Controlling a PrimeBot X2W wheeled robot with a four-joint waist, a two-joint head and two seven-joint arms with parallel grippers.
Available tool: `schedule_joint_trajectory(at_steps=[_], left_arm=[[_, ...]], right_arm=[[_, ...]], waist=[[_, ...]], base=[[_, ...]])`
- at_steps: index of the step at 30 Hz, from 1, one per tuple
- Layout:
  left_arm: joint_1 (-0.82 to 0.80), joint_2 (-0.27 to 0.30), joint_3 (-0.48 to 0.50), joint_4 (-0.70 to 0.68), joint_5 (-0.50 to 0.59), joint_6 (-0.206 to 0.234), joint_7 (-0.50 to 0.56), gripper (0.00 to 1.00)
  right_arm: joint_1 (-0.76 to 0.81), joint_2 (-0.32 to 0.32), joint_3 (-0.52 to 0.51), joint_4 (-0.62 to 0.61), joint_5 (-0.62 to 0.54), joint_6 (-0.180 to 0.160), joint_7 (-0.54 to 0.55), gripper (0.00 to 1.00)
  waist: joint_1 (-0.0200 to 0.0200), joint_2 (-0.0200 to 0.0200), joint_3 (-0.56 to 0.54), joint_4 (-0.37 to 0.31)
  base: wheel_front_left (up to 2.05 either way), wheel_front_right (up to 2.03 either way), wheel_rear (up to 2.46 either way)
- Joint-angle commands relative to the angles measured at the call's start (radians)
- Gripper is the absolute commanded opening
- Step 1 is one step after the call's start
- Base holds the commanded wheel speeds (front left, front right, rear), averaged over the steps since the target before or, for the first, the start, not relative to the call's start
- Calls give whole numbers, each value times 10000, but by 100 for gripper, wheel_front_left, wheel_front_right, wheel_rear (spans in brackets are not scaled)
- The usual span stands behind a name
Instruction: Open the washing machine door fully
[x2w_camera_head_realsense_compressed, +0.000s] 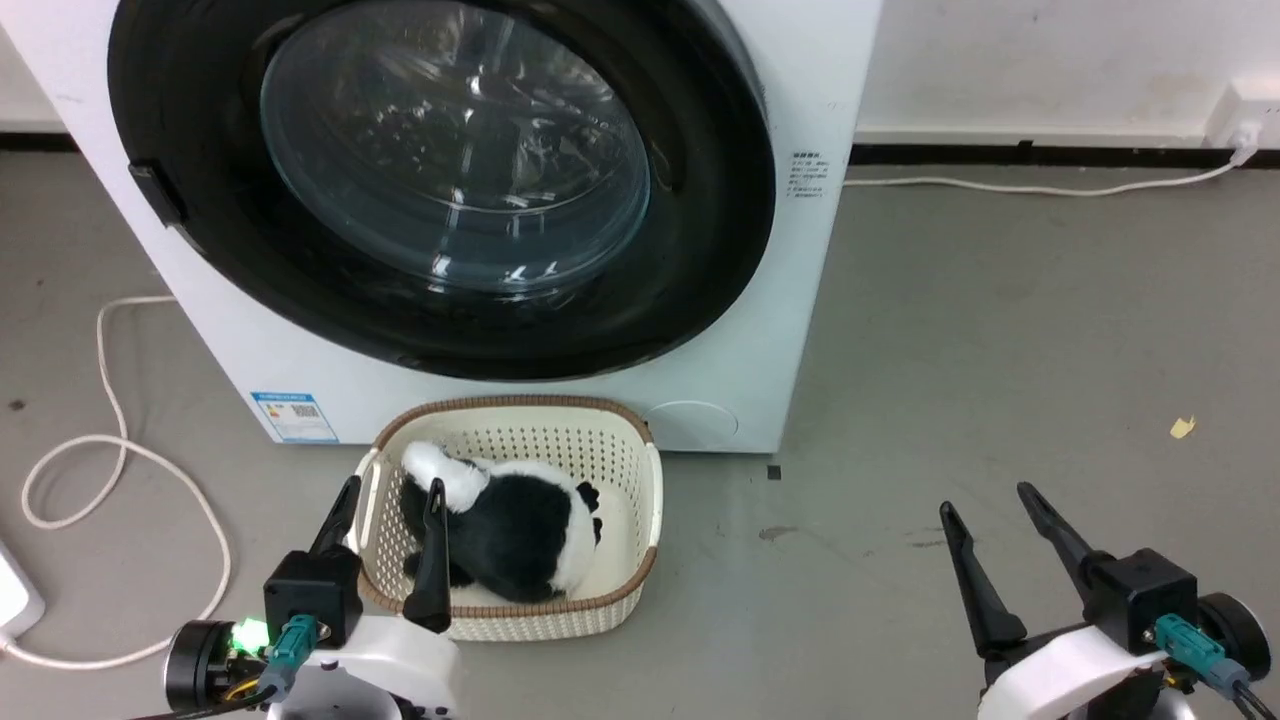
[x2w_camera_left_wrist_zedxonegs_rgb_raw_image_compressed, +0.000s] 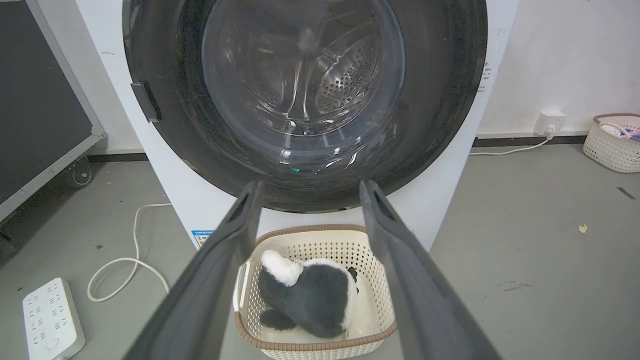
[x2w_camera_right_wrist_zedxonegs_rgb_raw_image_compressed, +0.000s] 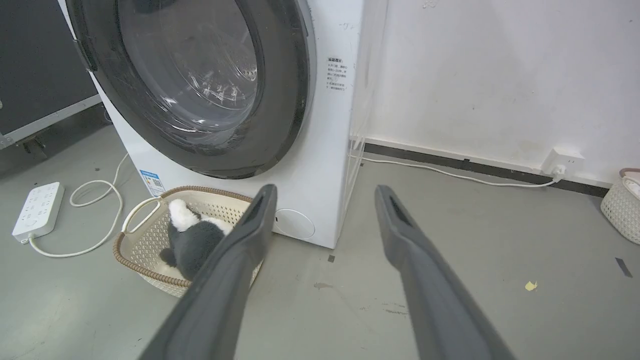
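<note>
The washing machine door (x2w_camera_head_realsense_compressed: 700, 200) is a big round door with a glossy black rim and a domed glass bowl. It lies flat against the white machine front (x2w_camera_head_realsense_compressed: 790, 330), with a small dark handle tab (x2w_camera_head_realsense_compressed: 160, 192) on its left rim. The door (x2w_camera_left_wrist_zedxonegs_rgb_raw_image_compressed: 440, 90) also faces the left wrist camera, and the door (x2w_camera_right_wrist_zedxonegs_rgb_raw_image_compressed: 280, 100) appears at an angle in the right wrist view. My left gripper (x2w_camera_head_realsense_compressed: 392, 488) is open, well above the floor and back from the basket. My right gripper (x2w_camera_head_realsense_compressed: 988, 498) is open above bare floor, well right of the machine. Neither touches the door.
A cream woven basket (x2w_camera_head_realsense_compressed: 640, 490) with a black-and-white plush toy (x2w_camera_head_realsense_compressed: 520, 530) sits on the floor against the machine's foot. A white cable (x2w_camera_head_realsense_compressed: 110, 440) loops at the left beside a power strip (x2w_camera_left_wrist_zedxonegs_rgb_raw_image_compressed: 50, 320). A second basket (x2w_camera_left_wrist_zedxonegs_rgb_raw_image_compressed: 615, 145) stands by the wall at the far right.
</note>
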Motion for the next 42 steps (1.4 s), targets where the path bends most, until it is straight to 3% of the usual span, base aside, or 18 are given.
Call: schedule_joint_trajectory(at_steps=[1,14,15,16,24,36,42], left_arm=[[-155,7,-46,-12,26,85,-96,100],[-608,7,-333,-78,-35,285,-430,100],[-630,7,-353,-78,-43,300,-451,100],[-650,7,-372,-79,-51,314,-472,100],[-869,7,-564,-138,-98,440,-681,100],[-1336,8,-928,-245,-242,704,-1015,100],[-1468,8,-1044,-250,-254,766,-1120,100]], right_arm=[[-269,-45,-33,-50,27,-2,-102,100],[-1642,-1003,58,-186,814,-3,-62,100],[-1745,-1046,43,-180,899,-3,-22,43],[-1850,-1092,36,-179,977,-3,10,0],[-3117,-1207,-402,-63,2075,-4,454,0],[-6171,-606,-1633,1113,3967,-5,2096,0],[-7228,-389,-1993,1850,4333,-6,2505,0]], waist=[[0,0,94,39],[0,0,977,429],[0,0,1016,453],[0,0,1055,479],[0,0,1488,781],[0,0,2459,1281],[0,0,2752,1389]], base=[[0,0,0],[0,0,0],[0,0,0],[0,0,0],[0,0,0],[0,0,0],[0,0,0]])
